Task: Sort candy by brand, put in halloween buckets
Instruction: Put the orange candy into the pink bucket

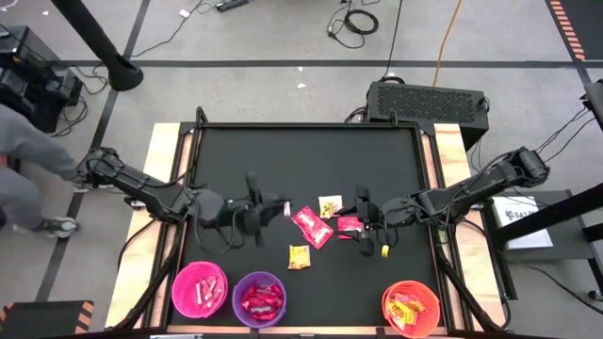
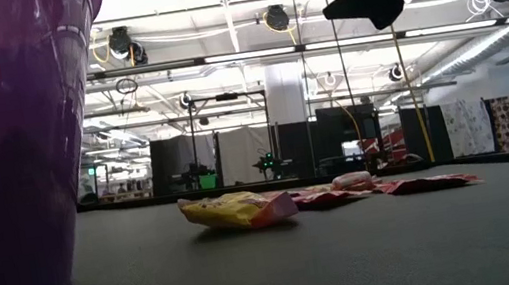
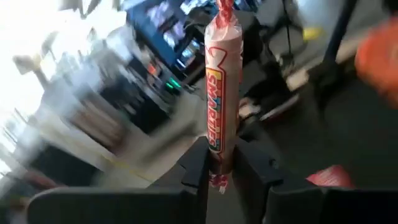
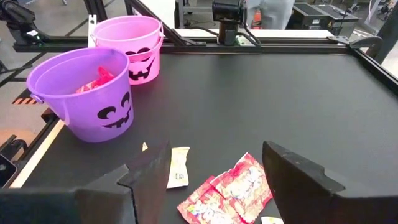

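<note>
My left gripper (image 1: 275, 210) hangs over the table's middle left, shut on a pale candy roll (image 3: 222, 93) with red and yellow print. My right gripper (image 4: 214, 180) stands open above the loose candy at the middle right, touching nothing. Below its fingers lie two red packets (image 4: 230, 186) and a yellow-white packet (image 4: 179, 165), flat on the black tabletop. More candy lies nearby: a yellow packet (image 1: 299, 256), a pale one (image 1: 329, 205) and a magenta one (image 1: 349, 223). The pink bucket (image 1: 199, 289), purple bucket (image 1: 259, 298) and orange bucket (image 1: 411, 308) stand along the near edge, each with candy inside. My left gripper pinches the candy roll near one twisted end (image 3: 217, 163) between its two fingers (image 3: 196, 167). The fingers reach level from the table's left side. The rest of the roll sticks out past the fingertips, lifted clear of the table.
A raised black frame (image 1: 193, 141) rims the tabletop, with wooden boards outside it. A small yellow spot is part of my right arm. In the low view the purple bucket (image 2: 3, 150) fills the left side. A person's leg (image 1: 28, 165) shows at the far left.
</note>
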Available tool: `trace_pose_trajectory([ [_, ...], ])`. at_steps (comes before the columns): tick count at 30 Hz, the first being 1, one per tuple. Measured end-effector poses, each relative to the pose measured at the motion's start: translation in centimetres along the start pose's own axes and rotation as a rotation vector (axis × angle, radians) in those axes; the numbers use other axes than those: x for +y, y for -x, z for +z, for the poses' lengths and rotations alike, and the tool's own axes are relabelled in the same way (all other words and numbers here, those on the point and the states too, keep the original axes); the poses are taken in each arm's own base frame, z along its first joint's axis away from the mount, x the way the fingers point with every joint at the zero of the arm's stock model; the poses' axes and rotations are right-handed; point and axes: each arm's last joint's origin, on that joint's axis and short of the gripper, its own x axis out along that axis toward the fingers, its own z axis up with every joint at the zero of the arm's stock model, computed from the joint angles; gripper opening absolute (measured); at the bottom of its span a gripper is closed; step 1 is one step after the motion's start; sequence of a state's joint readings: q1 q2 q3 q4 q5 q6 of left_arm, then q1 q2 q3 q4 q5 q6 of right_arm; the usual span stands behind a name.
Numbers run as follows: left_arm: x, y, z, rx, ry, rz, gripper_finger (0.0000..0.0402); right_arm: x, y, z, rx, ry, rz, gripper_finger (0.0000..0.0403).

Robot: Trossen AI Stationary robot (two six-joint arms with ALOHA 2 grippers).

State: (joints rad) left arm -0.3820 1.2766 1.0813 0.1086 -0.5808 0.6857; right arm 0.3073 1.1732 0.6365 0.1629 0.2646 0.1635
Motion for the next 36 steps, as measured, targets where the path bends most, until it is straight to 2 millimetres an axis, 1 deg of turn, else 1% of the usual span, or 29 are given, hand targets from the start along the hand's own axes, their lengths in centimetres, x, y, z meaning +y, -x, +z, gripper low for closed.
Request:
trace_pose_trajectory([
  [3, -0.3, 0.0, -0.4, 0.039, 0.266, -0.023, 0.0059, 0.0, 0.0, 0.0, 0.001, 0.0, 0.0, 0.0242],
  [5, -0.7, 0.1, -0.9, 0.091, 0.371, -0.047, 0.0059, 0.0, 0.0, 0.0, 0.001, 0.0, 0.0, 0.0242],
  [8, -1.4, 0.3, -2.0, 0.208, 0.421, -0.092, 0.0059, 0.0, 0.0, 0.0, 0.001, 0.0, 0.0, 0.0242],
  [12, -2.2, 1.6, -2.8, 0.327, 0.504, -0.193, 0.0059, 0.0, 0.0, 0.0, 0.002, 0.001, 0.0, 0.0242],
  [16, -3.2, 3.1, -2.9, 0.406, 0.629, -0.404, 0.0059, 0.0, 0.0, -0.1, 0.014, 0.004, -0.002, 0.0242],
  [19, -4.1, 4.5, -2.6, 0.469, 0.753, -0.624, 0.0059, 0.0, 0.0, -0.2, 0.019, 0.021, -0.003, 0.0242],
  [22, -5.1, 6.0, -2.1, 0.587, 0.895, -0.836, 0.0059, -0.1, 0.0, -0.1, 0.016, 0.051, -0.006, 0.0242],
  [25, -6.2, 8.0, -1.8, 0.74, 0.973, -0.969, 0.0059, -0.5, -0.1, 0.0, 0.006, 0.079, -0.021, 0.0242],
  [27, -7.0, 9.3, -1.7, 0.858, 0.999, -1.002, 0.0059, -0.9, -0.2, 0.2, -0.005, 0.087, -0.034, 0.0242],
  [31, -8.2, 11.8, -1.6, 1.053, 1.026, -1.006, 0.0059, -1.6, -0.3, 0.6, -0.033, 0.073, -0.062, 0.0242],
  [36, -9.0, 13.8, -1.6, 1.119, 1.006, -0.925, 0.0059, -2.3, -0.5, 0.8, -0.048, 0.087, -0.087, 0.0242],
])
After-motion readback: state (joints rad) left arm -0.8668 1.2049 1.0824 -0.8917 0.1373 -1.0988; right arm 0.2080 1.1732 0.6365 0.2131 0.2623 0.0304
